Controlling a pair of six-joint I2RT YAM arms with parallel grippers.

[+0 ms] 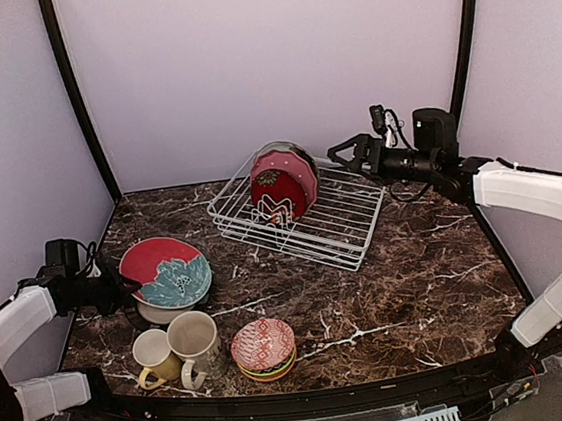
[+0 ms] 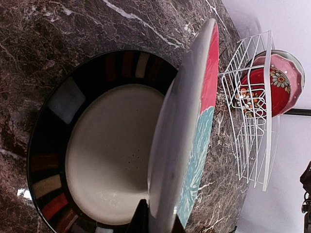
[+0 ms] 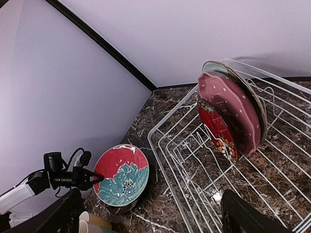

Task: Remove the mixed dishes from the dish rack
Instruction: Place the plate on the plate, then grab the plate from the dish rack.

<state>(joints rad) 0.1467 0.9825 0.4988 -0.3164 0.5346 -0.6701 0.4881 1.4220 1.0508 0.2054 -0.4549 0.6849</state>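
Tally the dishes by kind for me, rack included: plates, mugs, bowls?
Plates: 5 (red plate, pink plate and rear plate in the dish rack; floral plate in the left gripper; striped-rim plate under it)
Mugs: 2 (yellow mug, beige mug)
Bowls: at least 2 (patterned bowl stacked on lime bowl, more below unclear)
Total: at least 9

- In the dish rack (image 1: 333,227), the rearmost plate (image 1: 292,146) shows only a thin rim behind the pink plate (image 1: 292,169); its face is hidden.
- The striped plate (image 2: 73,145) is partly covered by the edge-on red-and-teal floral plate (image 2: 187,145).
- Left hand (image 2: 159,224): only dark fingertips show, cut off by the left wrist view's bottom edge.
- The lower bowls (image 1: 268,373) under the patterned bowl (image 1: 263,345) show rims only.
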